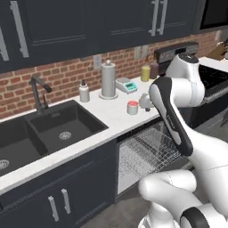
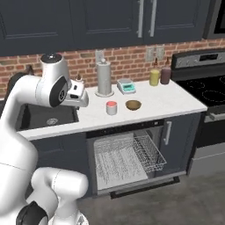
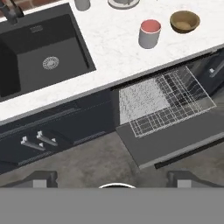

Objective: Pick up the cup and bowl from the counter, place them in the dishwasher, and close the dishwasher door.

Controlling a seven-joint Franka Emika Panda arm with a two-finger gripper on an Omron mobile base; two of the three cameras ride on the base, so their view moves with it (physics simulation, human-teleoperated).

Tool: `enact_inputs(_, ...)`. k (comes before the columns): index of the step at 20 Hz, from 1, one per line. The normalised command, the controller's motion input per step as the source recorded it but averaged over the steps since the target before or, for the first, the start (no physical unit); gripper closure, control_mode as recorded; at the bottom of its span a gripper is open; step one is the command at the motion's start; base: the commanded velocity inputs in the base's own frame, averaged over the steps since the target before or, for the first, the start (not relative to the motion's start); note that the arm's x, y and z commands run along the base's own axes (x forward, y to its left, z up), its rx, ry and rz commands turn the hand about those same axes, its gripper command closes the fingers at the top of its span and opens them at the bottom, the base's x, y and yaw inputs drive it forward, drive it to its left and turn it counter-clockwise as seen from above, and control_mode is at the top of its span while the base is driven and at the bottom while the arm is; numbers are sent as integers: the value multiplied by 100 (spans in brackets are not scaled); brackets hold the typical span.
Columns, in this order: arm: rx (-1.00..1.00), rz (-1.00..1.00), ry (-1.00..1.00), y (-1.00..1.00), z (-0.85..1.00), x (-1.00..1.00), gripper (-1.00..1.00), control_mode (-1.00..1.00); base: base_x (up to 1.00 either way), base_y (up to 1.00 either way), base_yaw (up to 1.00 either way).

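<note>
From the left base view, the small red-pink cup (image 1: 132,107) stands on the white speckled counter (image 1: 107,118) above the pulled-out silver wire rack (image 1: 149,151), so the robot seems to be at the first pick. In the right base view, the shallow brown wooden bowl (image 2: 133,105) sits just beside the cup, both untouched. In the hand view the gripper (image 3: 111,178) is spread wide and empty — cup and bowl lie far ahead of its fingertips, beyond the lowered navy dishwasher door (image 3: 175,140) — so the next move calls for reaching down over the cup; no writing is legible.

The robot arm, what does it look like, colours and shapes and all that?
The arm is built of glossy white rounded shells with dark grey to black bands at the joints and a dark round cap on top. The gripper ends in two small dark grey finger tips. No cables show.
</note>
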Motion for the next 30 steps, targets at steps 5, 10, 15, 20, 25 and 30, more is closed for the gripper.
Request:
enact_inputs(5, 0, 0, 0, 0, 0, 0, -100, 100, -50, 44, -47)
enact_inputs(10, 0, 0, 0, 0, 0, 0, -100, 100, -14, 50, -49)
enact_inputs(15, 0, 0, 0, 0, 0, 0, -100, 100, -1, 31, -44)
enact_inputs(20, 0, 0, 0, 0, 0, 0, -100, 100, 4, 45, -35)
enact_inputs(25, 0, 0, 0, 0, 0, 0, -100, 100, 15, 65, -28)
enact_inputs(30, 0, 0, 0, 0, 0, 0, -100, 100, 5, 67, -21)
